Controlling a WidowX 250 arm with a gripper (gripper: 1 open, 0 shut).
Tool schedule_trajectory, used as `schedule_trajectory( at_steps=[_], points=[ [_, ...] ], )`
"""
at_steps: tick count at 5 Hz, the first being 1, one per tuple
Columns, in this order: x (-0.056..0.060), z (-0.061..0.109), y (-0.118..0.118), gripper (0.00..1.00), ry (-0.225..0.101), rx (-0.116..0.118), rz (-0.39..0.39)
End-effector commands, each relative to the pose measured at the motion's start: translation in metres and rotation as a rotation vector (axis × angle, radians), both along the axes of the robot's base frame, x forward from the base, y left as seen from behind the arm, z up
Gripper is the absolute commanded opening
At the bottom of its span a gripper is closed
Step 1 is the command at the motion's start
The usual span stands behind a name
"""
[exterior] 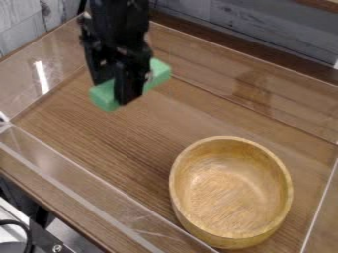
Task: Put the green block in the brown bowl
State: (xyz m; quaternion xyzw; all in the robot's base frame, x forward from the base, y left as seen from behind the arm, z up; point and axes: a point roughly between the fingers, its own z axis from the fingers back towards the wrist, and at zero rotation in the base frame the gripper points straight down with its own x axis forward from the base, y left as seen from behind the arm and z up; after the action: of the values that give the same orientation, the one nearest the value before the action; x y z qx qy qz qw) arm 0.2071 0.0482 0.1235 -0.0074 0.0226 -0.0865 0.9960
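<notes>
My black gripper (128,87) points straight down and is shut on the green block (154,73), a bright green bar held level across its fingers. Block and gripper hang above the wooden table, to the upper left of the brown bowl (232,190). The bowl, round and of light wood with a thick rim, rests at the lower right with nothing in it. The gripper's fingers cover the block's middle; both green ends stick out on either side.
A clear plastic wall (79,203) runs along the table's front and left edges. A grey plank backdrop (264,20) stands behind the wooden table (199,109). Dark cables lie at the lower left corner.
</notes>
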Motion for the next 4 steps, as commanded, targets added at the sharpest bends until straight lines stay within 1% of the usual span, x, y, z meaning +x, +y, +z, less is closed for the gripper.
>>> schedule_trajectory(
  at_steps=[1, 2, 3, 4],
  points=[
    [0.001, -0.002, -0.008, 0.0, -0.055, 0.022, -0.01],
    [0.004, -0.008, -0.017, 0.0, -0.063, 0.027, -0.017],
    [0.007, -0.015, -0.019, 0.0, -0.071, 0.033, -0.016],
    [0.011, -0.019, -0.015, 0.0, -0.082, 0.036, -0.006]
  ],
)
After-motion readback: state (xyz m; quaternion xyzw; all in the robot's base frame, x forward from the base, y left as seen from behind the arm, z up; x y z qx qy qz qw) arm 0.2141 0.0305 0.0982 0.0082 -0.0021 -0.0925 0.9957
